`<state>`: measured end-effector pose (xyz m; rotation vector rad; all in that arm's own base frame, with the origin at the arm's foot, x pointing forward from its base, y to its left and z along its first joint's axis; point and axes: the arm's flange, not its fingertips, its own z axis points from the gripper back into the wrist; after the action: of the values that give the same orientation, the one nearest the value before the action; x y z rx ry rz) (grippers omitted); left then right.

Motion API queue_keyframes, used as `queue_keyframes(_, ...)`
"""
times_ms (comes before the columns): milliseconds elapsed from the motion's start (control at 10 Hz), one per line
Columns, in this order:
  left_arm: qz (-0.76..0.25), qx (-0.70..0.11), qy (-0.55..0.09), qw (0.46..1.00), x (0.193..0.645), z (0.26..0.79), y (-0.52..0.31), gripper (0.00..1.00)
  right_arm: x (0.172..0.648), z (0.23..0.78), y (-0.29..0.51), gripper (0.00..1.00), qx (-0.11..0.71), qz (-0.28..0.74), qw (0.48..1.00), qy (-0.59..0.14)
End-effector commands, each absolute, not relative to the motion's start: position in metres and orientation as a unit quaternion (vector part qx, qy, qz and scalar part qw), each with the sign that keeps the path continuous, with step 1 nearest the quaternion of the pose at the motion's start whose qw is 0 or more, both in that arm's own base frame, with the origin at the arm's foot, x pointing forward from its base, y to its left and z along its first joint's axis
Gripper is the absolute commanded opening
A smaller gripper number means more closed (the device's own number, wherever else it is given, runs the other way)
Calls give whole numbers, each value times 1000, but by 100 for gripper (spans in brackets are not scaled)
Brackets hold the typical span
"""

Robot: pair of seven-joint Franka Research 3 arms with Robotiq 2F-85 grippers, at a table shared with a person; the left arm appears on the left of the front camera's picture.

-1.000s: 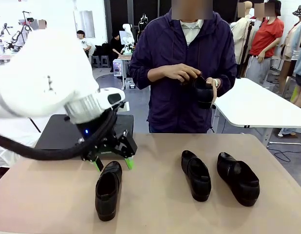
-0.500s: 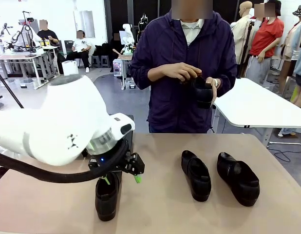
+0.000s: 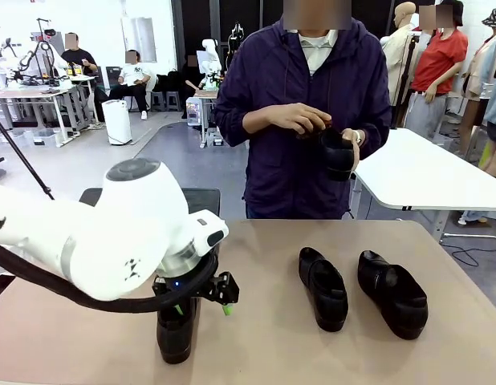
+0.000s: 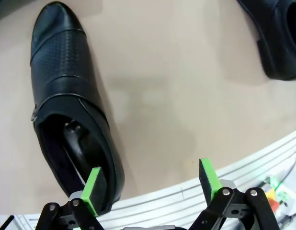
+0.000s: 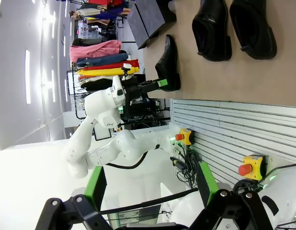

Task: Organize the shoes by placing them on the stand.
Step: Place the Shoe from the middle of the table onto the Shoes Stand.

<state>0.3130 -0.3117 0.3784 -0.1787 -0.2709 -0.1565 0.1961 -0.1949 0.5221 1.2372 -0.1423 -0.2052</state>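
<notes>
Left gripper (image 3: 201, 309) dropped over glossy black leather loafer (image 4: 71, 110) at 7 o'clock, jaws spread, empty: pre-grasp. Next: clamp heel, carry to flat black stand (image 3: 201, 199), 10 o'clock.

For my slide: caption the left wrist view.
Open left gripper poised at the heel of a black loafer.
</notes>
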Motion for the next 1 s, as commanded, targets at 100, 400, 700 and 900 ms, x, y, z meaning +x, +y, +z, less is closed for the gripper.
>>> queue_keyframes(100,-49,-45,-139,988,315,347,-317,100,194,524,-197,100,580,-84,807,-72)
queue_keyframes(400,-56,-49,-125,989,318,337,-317,100,194,524,-197,100,580,-84,807,-72)
queue_keyframes(700,-45,-28,-133,990,325,338,-320,0,194,524,-197,100,580,-84,807,-72)
queue_keyframes(900,-47,-28,-129,990,327,338,-320,0,194,524,-197,100,580,-84,807,-72)
